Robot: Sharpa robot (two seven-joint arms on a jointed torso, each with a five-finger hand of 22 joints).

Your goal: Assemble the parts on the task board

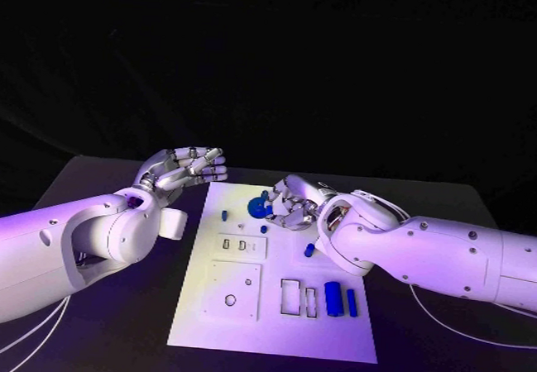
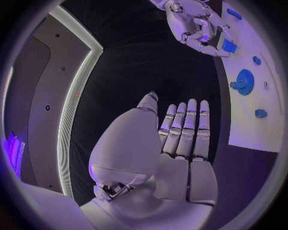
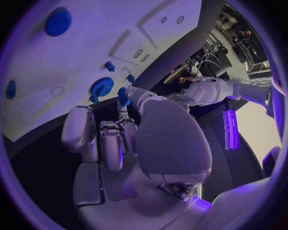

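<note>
I saw the board [image 1: 275, 319] lying in the middle of the bench [image 1: 89, 186], with most parts resting on it. My left hand [image 1: 183, 167] was raised off the board's left far corner, fingers [image 2: 191, 124] straight, side by side and holding nothing. My right hand [image 1: 294, 205] sat over the board's far end, next to a round blue gear [image 1: 259, 207]. From the right wrist view a small blue piece [image 3: 123, 96] showed at the fingertips, seemingly pinched, though the palm hid most of the grasp and I could not tell for certain. From the head view the hand covered that piece only partly. Nearer me, two blue cylinders [image 1: 334, 298] lay beside rectangular slots [image 1: 291, 296], and small blue pegs [image 1: 264, 230] stood mid-board; their exact shapes were too small to make out. The right arm crossed the board's right edge and hid part of it.
</note>
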